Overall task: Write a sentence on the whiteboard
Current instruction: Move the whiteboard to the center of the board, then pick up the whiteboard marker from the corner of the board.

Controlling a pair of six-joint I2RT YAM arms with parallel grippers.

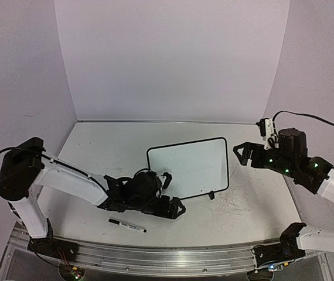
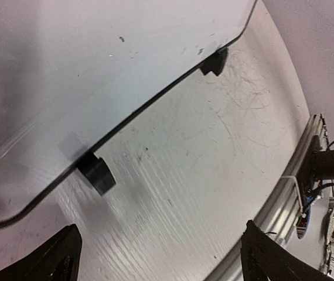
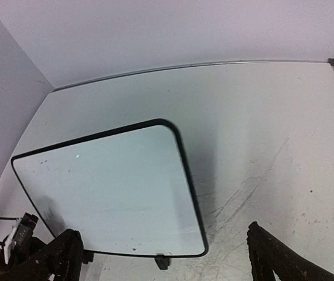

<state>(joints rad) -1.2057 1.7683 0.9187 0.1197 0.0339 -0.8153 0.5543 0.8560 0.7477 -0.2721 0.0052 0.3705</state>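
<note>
The whiteboard (image 1: 187,170) lies at the centre of the table (image 1: 96,146), slightly right of the midline and turned a little anticlockwise. It is a flat rectangle with a glossy white face, bordered by a thin black frame with rounded corners. The left wrist view shows only a few small dark specks on the face (image 2: 96,70). Two short black feet (image 2: 96,174) project from the near edge, which points toward the arm bases.

The tabletop is matte grey-white. It carries fine looping scratch marks (image 1: 231,208) near the board's right near corner.

The left gripper (image 1: 170,194) sits low at the board's near left corner. Its black fingers (image 2: 61,257) are spread wide, with nothing between them.

The right gripper (image 1: 244,153) hangs just off the board's right edge. Its jaws are also fully parted and unloaded. Its camera looks down across the board (image 3: 108,187).

A slim black-and-white marker (image 1: 127,225) lies on the table near the front, beside the left arm and apart from both grippers. A ribbed aluminium rail (image 1: 155,257) runs along the near edge.
</note>
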